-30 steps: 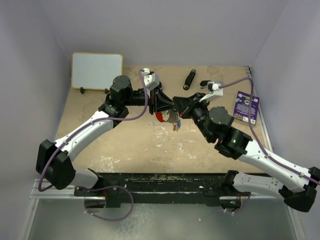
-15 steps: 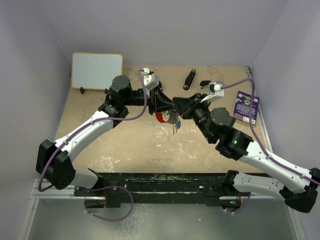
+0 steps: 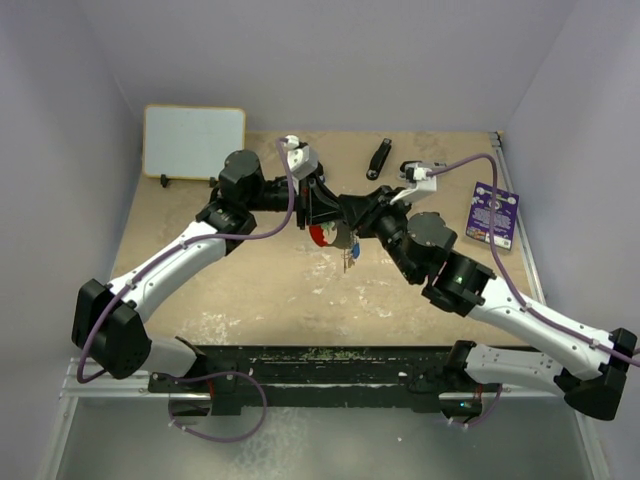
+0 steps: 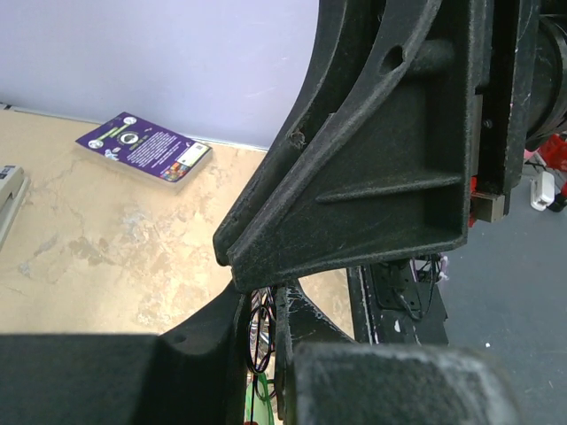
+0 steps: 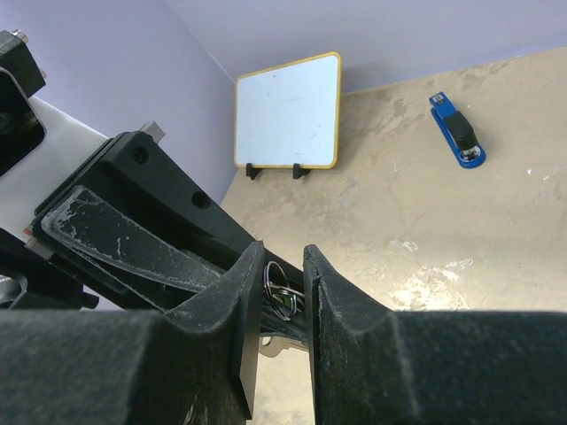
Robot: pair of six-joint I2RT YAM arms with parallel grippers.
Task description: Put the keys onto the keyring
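Observation:
The keyring [image 3: 322, 235], with its red fob, hangs between the two grippers above the table's middle. Several keys [image 3: 349, 258] dangle below it. My left gripper [image 3: 322, 208] is shut on the keyring; its silver ring [image 4: 257, 329] shows in the narrow gap between the fingers, with a green tag below. My right gripper [image 3: 348, 212] meets it from the right, tip to tip. Its fingers [image 5: 330, 292] stand close together with the silver rings [image 5: 282, 288] loose between them. The right gripper's black body fills most of the left wrist view.
A whiteboard [image 3: 193, 141] stands at the back left. A black stapler [image 3: 378, 158] and a grey stapler [image 3: 412, 170] lie at the back. A purple card [image 3: 493, 213] lies at the right. A blue stapler [image 5: 458, 131] shows in the right wrist view.
My right gripper has moved a little left, closer against the left gripper. The dangling keys have swung in from a splayed hang to a straight one. The left arm has held still.

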